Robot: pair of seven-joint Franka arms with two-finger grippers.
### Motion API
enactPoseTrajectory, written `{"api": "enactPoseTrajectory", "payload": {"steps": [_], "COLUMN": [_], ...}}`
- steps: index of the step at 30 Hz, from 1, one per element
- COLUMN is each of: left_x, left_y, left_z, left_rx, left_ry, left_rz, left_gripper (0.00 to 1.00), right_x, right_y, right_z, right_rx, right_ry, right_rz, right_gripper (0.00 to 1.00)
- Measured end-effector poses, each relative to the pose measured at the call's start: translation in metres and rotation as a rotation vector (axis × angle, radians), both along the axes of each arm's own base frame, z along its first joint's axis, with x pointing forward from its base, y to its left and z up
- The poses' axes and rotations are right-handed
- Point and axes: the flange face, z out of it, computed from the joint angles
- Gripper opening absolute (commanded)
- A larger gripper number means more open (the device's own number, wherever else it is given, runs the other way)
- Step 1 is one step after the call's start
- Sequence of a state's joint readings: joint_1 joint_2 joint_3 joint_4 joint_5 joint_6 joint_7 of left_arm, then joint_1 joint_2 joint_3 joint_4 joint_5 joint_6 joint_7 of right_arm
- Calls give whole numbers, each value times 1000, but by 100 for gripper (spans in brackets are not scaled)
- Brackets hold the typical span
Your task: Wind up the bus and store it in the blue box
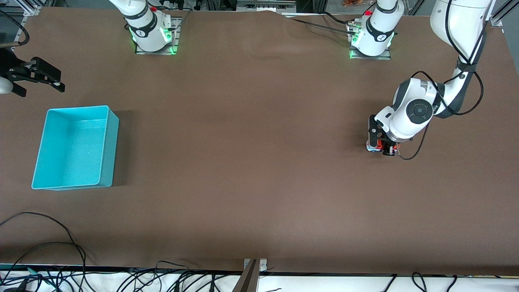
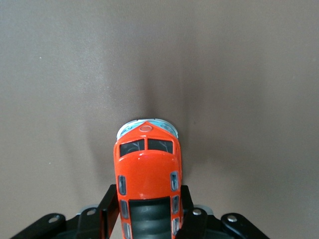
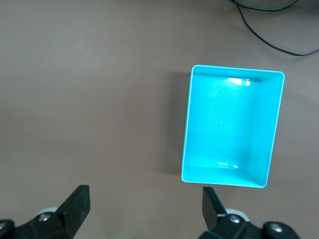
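Sitting low at the right of the front frame, down on the brown table (image 1: 251, 162) toward the left arm's end: the left gripper (image 1: 381, 147), clamped on the bus (image 1: 379, 147), fingers pressing both flanks of the toy. Showing only as a speck of orange-red and grey-white under the black fingers in that view. Filling the lower centre of the left wrist frame: the bus (image 2: 148, 174) again, orange-red with a dark roof panel, two dark windscreen panes and a pale grey-white nose, wheels seeming to rest on the table surface (image 2: 159, 59). Hugging its sides at the bottom edge of that frame: the left gripper (image 2: 148, 214).

Lying at the left of the front frame, toward the right arm's end of the table and well apart from the bus: the blue box (image 1: 106, 140), turquoise, rectangular, open at the top, nothing showing inside. Appearing right of centre in the right wrist frame as well: the blue box (image 3: 187, 124).

Waiting in the air at the upper left edge of the front frame, above the box in the picture: the right gripper (image 1: 38, 83), fingers spread wide apart and holding nothing. Showing at the bottom of the right wrist frame: the right gripper (image 3: 147, 204), over bare table beside the box.

Trailing along the bottom edge of the front frame: black cables (image 1: 61, 243).
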State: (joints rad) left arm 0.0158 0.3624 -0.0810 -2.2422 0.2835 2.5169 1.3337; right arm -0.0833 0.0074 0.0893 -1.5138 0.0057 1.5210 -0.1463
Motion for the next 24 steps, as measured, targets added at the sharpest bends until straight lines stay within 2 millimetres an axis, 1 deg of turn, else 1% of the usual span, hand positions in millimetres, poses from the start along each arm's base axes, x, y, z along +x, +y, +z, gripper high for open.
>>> {"api": "enactPoseTrajectory", "payload": {"steps": [11, 24], "left_x": [0, 0], "left_y": [0, 2], "left_z": [0, 0], "left_rx": [0, 0], "left_ry": [0, 1], "left_rz": [-1, -1], "left_gripper": [25, 24], "right_x": [0, 0], "right_y": [0, 0], "right_z": [0, 0], "right_rx": [0, 0], "right_ry": [0, 0], "right_rz": [0, 0], "right_gripper": [100, 100]}}
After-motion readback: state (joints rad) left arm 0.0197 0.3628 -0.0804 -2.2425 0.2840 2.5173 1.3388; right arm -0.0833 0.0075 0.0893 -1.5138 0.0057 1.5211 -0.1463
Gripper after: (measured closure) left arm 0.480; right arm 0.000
